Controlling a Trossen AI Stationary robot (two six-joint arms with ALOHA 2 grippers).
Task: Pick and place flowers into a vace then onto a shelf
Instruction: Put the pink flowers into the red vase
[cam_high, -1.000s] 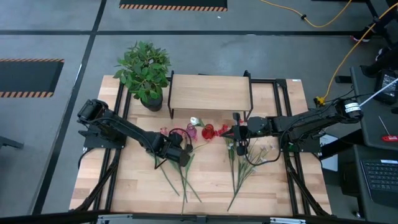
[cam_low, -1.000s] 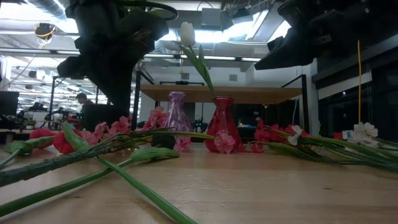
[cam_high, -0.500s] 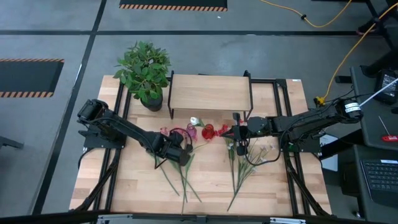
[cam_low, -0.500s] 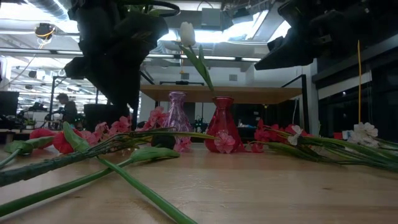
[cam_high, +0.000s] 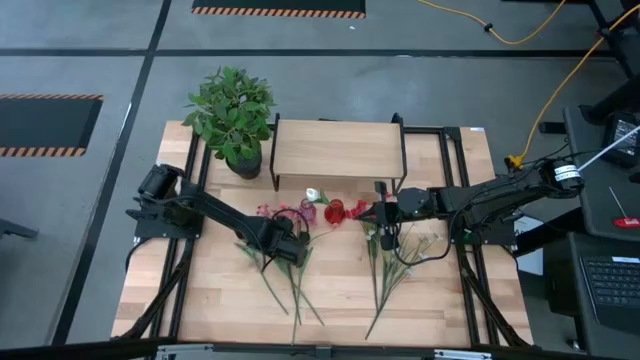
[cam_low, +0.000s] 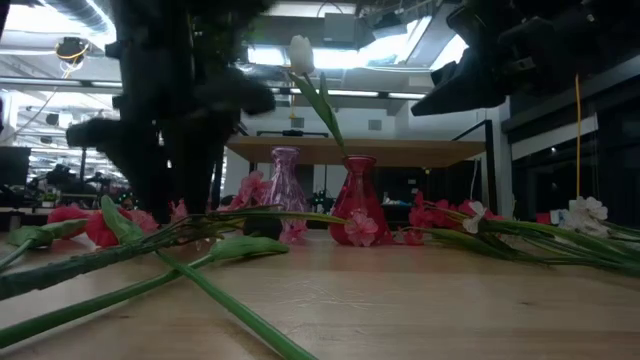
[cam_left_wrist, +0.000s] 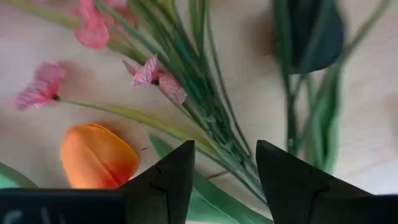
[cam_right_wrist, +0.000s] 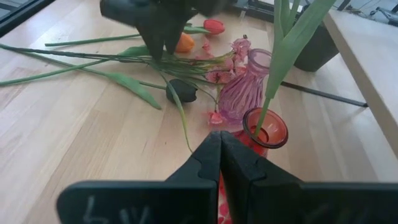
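Green flowers (cam_left_wrist: 205, 118) — left gripper (cam_left_wrist: 225, 171) fingers spread just above.

Red vase (cam_right_wrist: 265, 128), pink vase (cam_right_wrist: 247, 87), orange bloom (cam_left_wrist: 98, 155)

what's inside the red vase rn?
The red vase holds one green stem topped by a white bloom. The pink vase beside it looks empty, though its inside is not fully visible.

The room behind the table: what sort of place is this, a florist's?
More likely a robotics lab or workshop: hazard-striped floor markings, a yellow cable trailing over grey floor, a laptop beside the table, exposed ceiling lights.
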